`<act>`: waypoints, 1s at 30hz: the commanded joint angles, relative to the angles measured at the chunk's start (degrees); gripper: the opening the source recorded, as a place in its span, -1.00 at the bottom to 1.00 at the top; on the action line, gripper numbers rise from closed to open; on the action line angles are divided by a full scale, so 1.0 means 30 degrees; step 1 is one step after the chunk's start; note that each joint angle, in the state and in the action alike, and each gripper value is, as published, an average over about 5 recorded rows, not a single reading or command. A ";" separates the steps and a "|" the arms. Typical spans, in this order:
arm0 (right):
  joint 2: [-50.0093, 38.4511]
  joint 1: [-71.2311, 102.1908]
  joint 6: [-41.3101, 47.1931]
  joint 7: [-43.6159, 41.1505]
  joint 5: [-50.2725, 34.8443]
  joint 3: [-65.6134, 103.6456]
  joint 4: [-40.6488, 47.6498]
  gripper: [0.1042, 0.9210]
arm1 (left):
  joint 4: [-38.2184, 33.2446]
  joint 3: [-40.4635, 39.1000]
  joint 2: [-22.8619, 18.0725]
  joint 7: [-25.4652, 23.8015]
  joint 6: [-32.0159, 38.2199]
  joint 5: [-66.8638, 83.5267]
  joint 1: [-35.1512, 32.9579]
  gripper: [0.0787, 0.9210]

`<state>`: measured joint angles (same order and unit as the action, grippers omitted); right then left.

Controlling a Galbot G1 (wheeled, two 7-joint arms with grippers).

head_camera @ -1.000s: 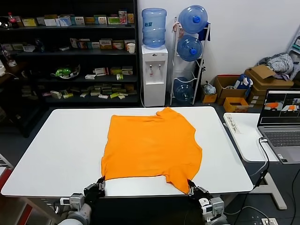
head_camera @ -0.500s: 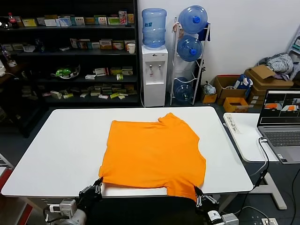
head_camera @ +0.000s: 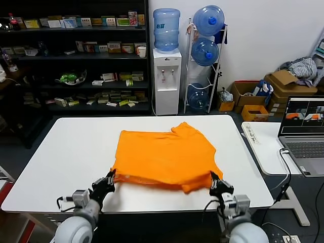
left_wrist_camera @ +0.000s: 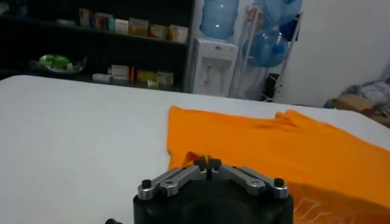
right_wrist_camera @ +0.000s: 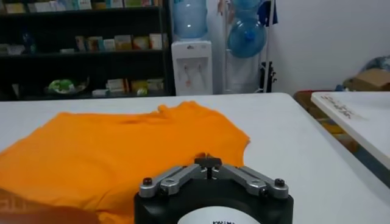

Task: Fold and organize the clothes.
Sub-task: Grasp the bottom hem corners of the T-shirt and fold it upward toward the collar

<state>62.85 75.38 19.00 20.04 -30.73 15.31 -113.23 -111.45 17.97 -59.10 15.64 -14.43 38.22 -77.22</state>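
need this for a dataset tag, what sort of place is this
Probably an office or lab storeroom: a white table with an orange T-shirt, a water dispenser, stocked shelves and cardboard boxes.

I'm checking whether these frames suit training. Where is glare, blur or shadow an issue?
Head view: even light, T-shirt blurred by motion at its lifted near edge, thin shadow under it, white table bright but not blown out. Left wrist view: shelves and the T-shirt soft; left gripper body dark. Right wrist view: right gripper crisp, background shelves mildly soft.
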 commanded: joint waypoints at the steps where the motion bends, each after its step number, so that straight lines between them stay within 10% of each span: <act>1: -0.0067 -0.5328 0.0421 0.0720 -0.1409 -0.1491 0.3368 -0.95 | 0.4782 -0.1505 -0.0179 -0.0370 0.0083 0.0249 0.5674 -0.95; 17: 0.0366 -0.6019 0.0551 -0.0323 -0.1293 -0.2263 0.4411 -0.93 | 0.5810 -0.2141 -0.0230 -0.0698 -0.0228 0.0173 0.6221 -0.95; 30: -0.1166 -0.2164 -0.0023 -0.2370 0.1591 0.0000 0.2099 -0.09 | 0.2608 -0.0663 0.0520 -0.0878 -0.0435 -0.0050 0.1984 -0.30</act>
<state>62.01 62.69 19.65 16.06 -30.29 11.82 -103.87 -97.72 13.31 -58.75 13.86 -15.68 38.66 -62.62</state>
